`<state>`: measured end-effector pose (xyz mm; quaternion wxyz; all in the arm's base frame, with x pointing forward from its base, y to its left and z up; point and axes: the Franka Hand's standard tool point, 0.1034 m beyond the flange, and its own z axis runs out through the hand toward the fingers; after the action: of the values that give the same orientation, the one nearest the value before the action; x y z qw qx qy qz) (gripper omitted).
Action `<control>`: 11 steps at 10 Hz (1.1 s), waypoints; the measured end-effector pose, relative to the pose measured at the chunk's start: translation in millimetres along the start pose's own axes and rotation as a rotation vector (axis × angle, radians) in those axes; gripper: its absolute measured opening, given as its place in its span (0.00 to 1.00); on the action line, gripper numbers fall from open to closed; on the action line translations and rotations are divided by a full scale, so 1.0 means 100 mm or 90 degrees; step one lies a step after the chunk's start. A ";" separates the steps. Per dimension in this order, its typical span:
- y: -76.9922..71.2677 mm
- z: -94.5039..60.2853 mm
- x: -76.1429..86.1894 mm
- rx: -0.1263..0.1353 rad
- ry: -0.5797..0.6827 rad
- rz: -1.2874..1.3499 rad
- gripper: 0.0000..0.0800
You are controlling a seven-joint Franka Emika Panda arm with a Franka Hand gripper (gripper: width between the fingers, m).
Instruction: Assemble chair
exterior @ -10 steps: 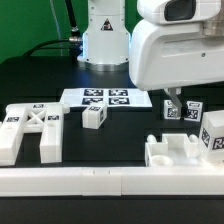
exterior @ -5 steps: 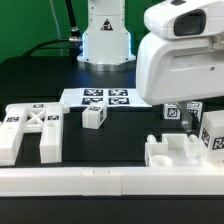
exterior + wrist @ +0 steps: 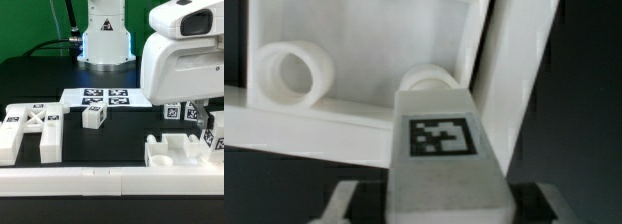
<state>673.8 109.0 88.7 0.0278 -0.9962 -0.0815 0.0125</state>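
Black table [image 3: 30, 90] under me, matte, filling most of the frame. Green backdrop [image 3: 25, 25] in the upper left, behind the table's far edge. Marker board [image 3: 105, 98] lies flat at centre, on the table. Long white rail [image 3: 90, 182] runs across the bottom edge. Light is even and soft, shadows faint. In my wrist view the surroundings are dark and blurred.

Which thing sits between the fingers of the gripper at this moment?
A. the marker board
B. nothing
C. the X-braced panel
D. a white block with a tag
D: in the wrist view, the white tagged block stands between the fingers of the gripper, which is shut on it.
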 end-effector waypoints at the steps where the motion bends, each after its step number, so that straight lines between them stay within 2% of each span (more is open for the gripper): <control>1: 0.00 0.00 0.00 0.000 0.000 0.011 0.36; 2: 0.00 0.00 0.00 0.003 0.002 0.029 0.36; 4: -0.02 0.00 -0.04 0.007 0.006 0.206 0.36; 5: -0.06 0.00 -0.04 0.006 0.006 0.289 0.36; 8: -0.04 0.01 -0.04 0.000 0.012 0.545 0.36; 11: -0.02 0.01 -0.03 0.005 0.016 0.657 0.36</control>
<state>670.6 110.1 88.4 0.0225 -0.9066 0.4211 0.0132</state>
